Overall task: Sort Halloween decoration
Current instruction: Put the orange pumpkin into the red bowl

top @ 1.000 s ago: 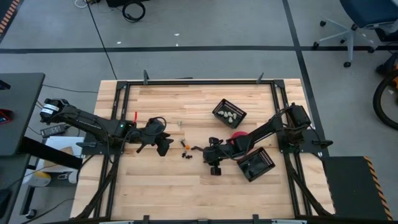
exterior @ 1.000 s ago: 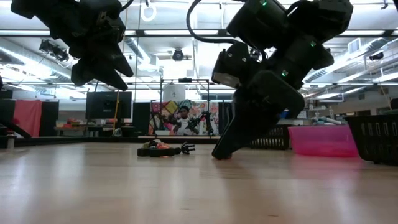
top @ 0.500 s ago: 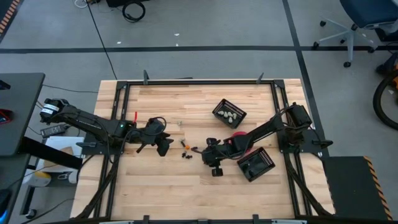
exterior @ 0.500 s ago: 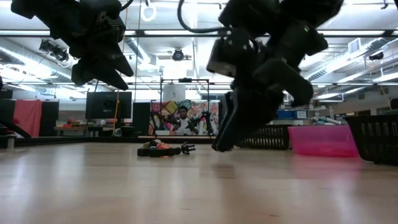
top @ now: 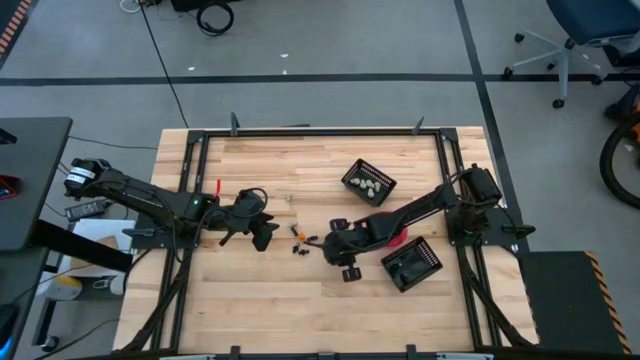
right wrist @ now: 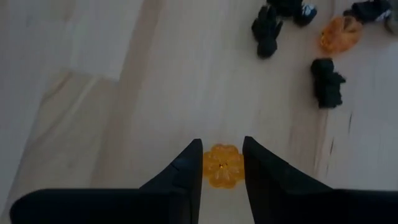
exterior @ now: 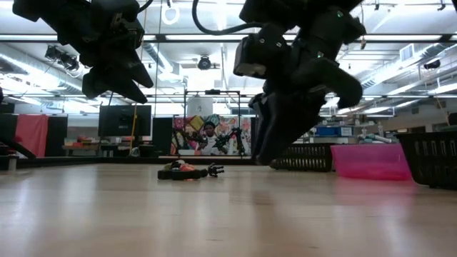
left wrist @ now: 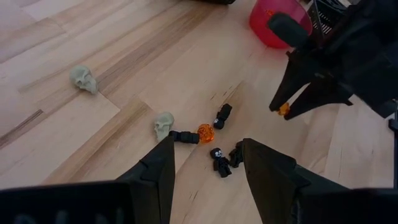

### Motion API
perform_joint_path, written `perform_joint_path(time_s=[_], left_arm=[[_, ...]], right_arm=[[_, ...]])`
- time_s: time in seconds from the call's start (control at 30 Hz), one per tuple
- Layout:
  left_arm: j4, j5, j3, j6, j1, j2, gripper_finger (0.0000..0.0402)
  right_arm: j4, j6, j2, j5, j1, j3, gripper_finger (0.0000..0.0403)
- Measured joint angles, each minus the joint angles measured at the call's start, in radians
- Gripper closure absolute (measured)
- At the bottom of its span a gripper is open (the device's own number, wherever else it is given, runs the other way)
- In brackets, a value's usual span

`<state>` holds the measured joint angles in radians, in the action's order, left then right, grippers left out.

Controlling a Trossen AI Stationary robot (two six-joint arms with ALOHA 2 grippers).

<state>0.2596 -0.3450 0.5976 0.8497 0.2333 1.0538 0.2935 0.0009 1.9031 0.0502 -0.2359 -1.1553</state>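
The Halloween decoration is a small scatter of trinkets [top: 299, 240] lying on the wooden table. In the left wrist view it shows two pale skulls [left wrist: 163, 126], an orange piece [left wrist: 205, 132] and several black pieces [left wrist: 221, 162]. My right gripper [right wrist: 222, 149] hangs just right of the scatter, shut on an orange trinket [right wrist: 222, 165]. My left gripper [top: 262, 235] hovers open on the scatter's left, above the table, with nothing between its fingers. My right gripper pinches the orange trinket's two opposite edges [right wrist: 209, 165] between its two fingers, right at their free ends. The fingers slant down from above, coming from the table's right side. The trinket [left wrist: 283, 110] hangs clear of the table.
A pink bowl [left wrist: 277, 22] stands partly under my right arm. A black basket [top: 368, 182] holding pale pieces sits farther back. Another black basket [top: 412, 265] sits at the near right. Bare wood lies along the table's near side.
My right gripper has risen from the table and tipped, staying shut on the orange trinket, which has come up clear of the wood. The scatter has stayed where it was.
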Motion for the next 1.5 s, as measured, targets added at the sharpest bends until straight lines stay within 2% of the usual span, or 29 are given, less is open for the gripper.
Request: perform_joint_path(time_s=[0.57,0.8,1.03,1.2,1.37,1.5], left_arm=[[0.0,0.0,0.0,0.0,0.0,0.0,0.0239],[0.001,0.0,0.0,0.0,0.0,0.0,0.0239],[0.0,0.0,0.0,0.001,0.0,0.0,0.0239],[-0.001,0.0,0.0,0.0,0.0,0.0,0.0239],[0.0,0.0,0.0,0.0,0.0,0.0,0.0239],[0.0,0.0,0.0,0.0,0.0,0.0,0.0239]], right_arm=[[0.703,-0.038,-0.002,0.008,0.0,-0.273,0.0304],[0.899,-0.028,-0.012,0.019,0.004,-0.292,0.0304],[0.903,0.018,-0.104,0.063,0.038,-0.187,0.0304],[0.81,0.057,-0.17,0.058,0.075,-0.058,0.0301],[0.669,0.132,-0.198,0.054,0.105,0.073,0.0281],[0.657,0.157,-0.199,0.053,0.127,0.116,0.0254]])
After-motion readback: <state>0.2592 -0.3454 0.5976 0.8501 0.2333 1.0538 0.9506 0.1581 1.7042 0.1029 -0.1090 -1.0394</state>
